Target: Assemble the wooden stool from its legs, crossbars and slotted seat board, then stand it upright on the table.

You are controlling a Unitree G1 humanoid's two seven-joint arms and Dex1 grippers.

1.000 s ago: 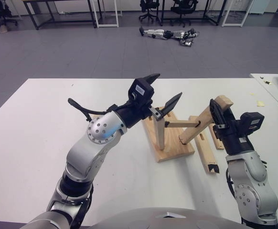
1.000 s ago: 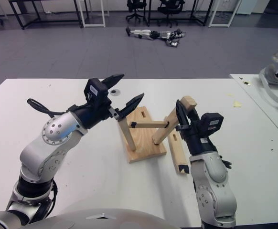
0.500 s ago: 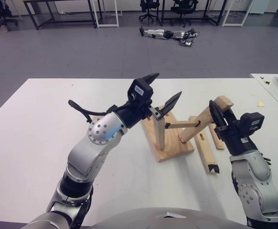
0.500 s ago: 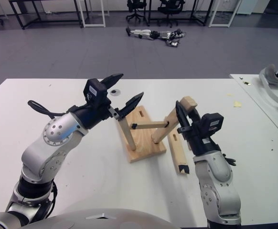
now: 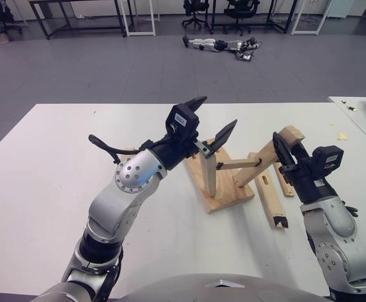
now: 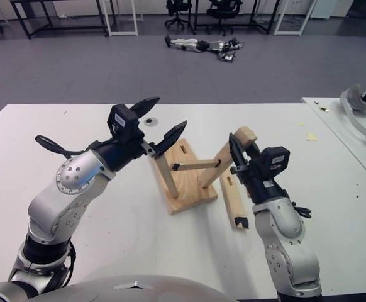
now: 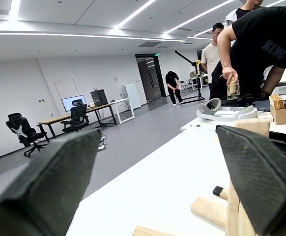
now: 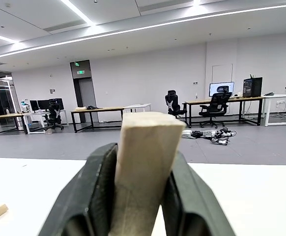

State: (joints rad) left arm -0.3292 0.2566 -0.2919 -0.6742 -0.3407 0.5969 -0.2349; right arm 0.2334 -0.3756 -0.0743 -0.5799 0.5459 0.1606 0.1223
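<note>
White table (image 5: 57, 163) is carrying the slotted seat board (image 5: 224, 195), lying below the left gripper (image 5: 214, 114), whose fingers are gaping wide just above the upright leg (image 5: 210, 179). The right gripper (image 5: 282, 153) is clamping the tilted leg (image 5: 258, 167). Judging by this, it is probably needing a slow, steady straightening so the crossbar (image 5: 239, 164) is not popping out.
</note>
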